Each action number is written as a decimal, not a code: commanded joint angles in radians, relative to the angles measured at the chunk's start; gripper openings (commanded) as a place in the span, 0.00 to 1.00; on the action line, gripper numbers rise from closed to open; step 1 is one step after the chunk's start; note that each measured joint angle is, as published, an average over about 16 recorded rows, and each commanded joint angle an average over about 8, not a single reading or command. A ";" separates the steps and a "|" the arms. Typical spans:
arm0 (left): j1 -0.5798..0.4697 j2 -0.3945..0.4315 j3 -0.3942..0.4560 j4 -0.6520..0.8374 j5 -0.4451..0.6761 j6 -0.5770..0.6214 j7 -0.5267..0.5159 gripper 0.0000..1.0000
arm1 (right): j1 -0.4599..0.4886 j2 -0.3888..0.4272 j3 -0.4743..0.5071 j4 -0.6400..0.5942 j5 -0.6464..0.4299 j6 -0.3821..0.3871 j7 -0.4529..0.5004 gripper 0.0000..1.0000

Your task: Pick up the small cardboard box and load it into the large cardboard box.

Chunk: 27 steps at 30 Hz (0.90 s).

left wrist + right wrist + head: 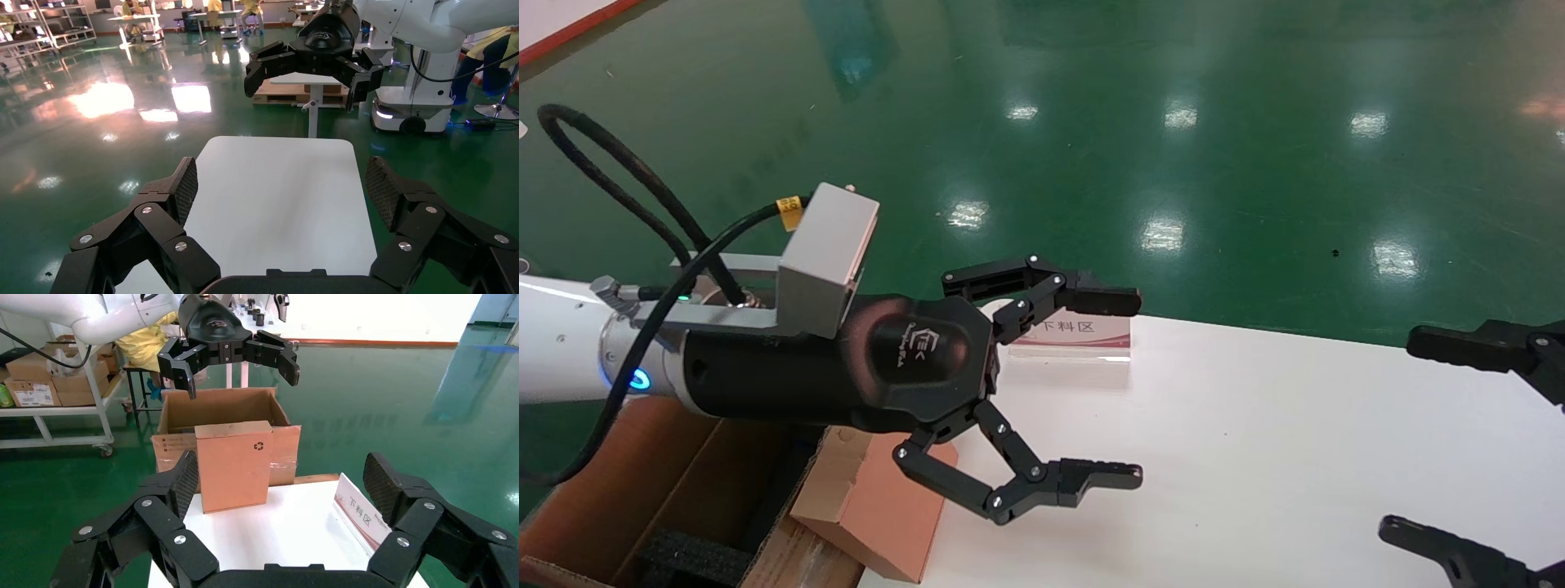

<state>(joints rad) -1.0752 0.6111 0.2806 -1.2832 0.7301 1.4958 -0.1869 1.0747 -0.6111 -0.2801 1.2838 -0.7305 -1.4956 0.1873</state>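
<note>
The small cardboard box (234,465) is standing upright at the white surface's (1254,457) edge against the large cardboard box (221,410), while both the left gripper (1091,392) and right gripper (1434,441) are hanging spread and empty, risking toppling it with a careless approach.

Sign (1068,336) on table: "下料区". Recycling symbol on small cardboard box (234,465). "TEK" logo on left hand (1120,388) housing.

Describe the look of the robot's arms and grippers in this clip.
The left gripper has black, jointed two-finger linkages with silver screws, on a glossy black wrist body with a small logo. A grey box sits on top, a black cable with a yellow tag loops behind, and the arm is white with a blue light. The right gripper matches it.
</note>
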 commanded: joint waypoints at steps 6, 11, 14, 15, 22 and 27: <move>0.000 0.000 0.000 0.000 0.000 0.000 0.000 1.00 | 0.000 0.000 0.000 0.000 0.000 0.000 0.000 1.00; 0.000 0.000 0.001 0.000 0.000 0.000 0.000 1.00 | 0.000 0.000 0.000 0.000 0.000 0.000 0.000 1.00; -0.001 -0.003 0.003 0.001 0.006 -0.003 -0.003 1.00 | 0.000 0.000 0.000 0.000 0.000 0.000 0.000 1.00; -0.002 -0.004 0.005 0.001 0.011 -0.005 -0.006 1.00 | 0.000 0.000 0.000 0.000 0.000 0.000 0.000 1.00; -0.040 -0.037 0.041 -0.006 0.112 -0.025 -0.064 1.00 | 0.000 0.000 0.000 0.000 0.000 0.000 0.000 1.00; -0.146 -0.061 0.117 -0.036 0.294 -0.015 -0.184 1.00 | 0.000 0.000 0.000 0.000 0.000 0.000 0.000 1.00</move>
<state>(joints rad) -1.2369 0.5651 0.4072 -1.3117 1.0264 1.5010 -0.3833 1.0749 -0.6112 -0.2802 1.2836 -0.7304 -1.4958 0.1872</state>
